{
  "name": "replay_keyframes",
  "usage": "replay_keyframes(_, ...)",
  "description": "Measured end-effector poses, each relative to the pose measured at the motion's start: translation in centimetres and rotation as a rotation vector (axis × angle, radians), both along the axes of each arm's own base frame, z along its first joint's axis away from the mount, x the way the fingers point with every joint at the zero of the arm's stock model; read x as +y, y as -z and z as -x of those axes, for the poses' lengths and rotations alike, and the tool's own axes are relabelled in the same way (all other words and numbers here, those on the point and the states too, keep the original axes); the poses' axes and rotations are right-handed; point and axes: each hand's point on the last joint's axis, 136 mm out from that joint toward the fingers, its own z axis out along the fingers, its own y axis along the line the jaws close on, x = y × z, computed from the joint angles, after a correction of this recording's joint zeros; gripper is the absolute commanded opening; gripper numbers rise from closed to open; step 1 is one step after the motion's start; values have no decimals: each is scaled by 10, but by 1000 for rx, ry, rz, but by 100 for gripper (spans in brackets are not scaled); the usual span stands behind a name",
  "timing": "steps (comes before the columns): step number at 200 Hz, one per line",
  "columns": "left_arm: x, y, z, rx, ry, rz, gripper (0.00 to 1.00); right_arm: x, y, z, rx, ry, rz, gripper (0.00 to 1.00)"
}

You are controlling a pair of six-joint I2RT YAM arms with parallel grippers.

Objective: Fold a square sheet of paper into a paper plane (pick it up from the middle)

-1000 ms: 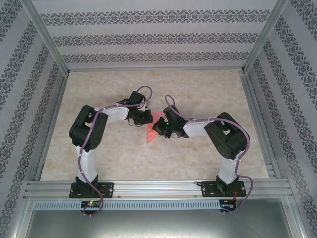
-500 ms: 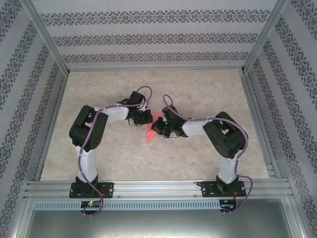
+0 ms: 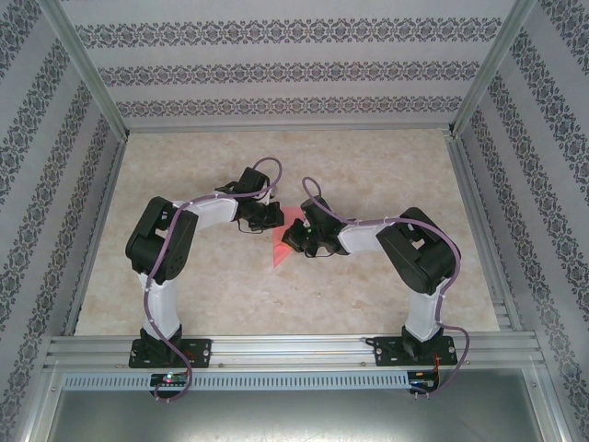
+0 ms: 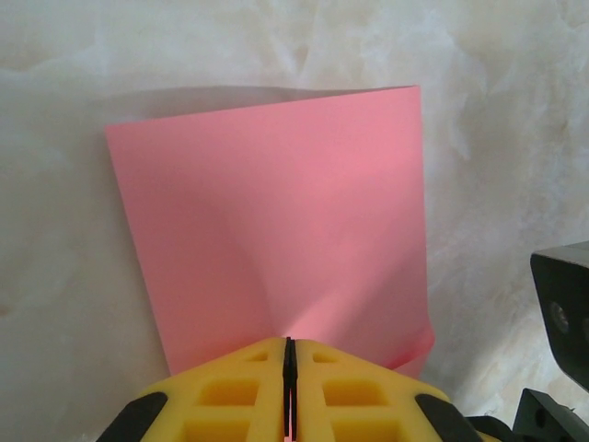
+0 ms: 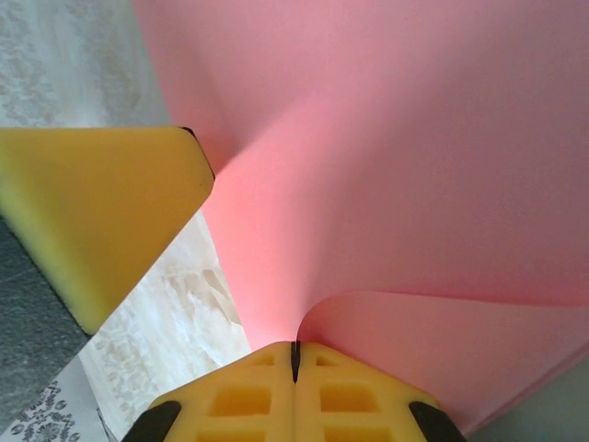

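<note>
The square sheet of paper point(image 3: 282, 247) is salmon pink and hangs between the two grippers over the middle of the table. In the left wrist view the sheet point(image 4: 276, 212) spreads away from my left gripper point(image 4: 289, 343), which is shut on its near edge, with a second layer peeking out at the lower right. My right gripper point(image 5: 295, 348) is shut on the sheet point(image 5: 405, 157) where it curls over into a soft bend. It is a bent sheet, not a dart-shaped paper plane. The left gripper's yellow finger point(image 5: 101, 212) stands close on the left.
The marble-patterned table point(image 3: 386, 166) is fenced by aluminium rails point(image 3: 285, 129) and patterned walls. The right gripper's black body point(image 4: 563, 308) sits close beside the sheet in the left wrist view. The two wrists point(image 3: 267, 214) nearly touch.
The right gripper has hardly moved. Both keep their hold on the sheet, which has barely moved.
</note>
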Motion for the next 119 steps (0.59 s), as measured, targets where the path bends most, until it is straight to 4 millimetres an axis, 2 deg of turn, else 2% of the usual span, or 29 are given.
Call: replay_keyframes(119,3,10,1,48,-1,-24,10,0,0,0,-7,-7,6,4)
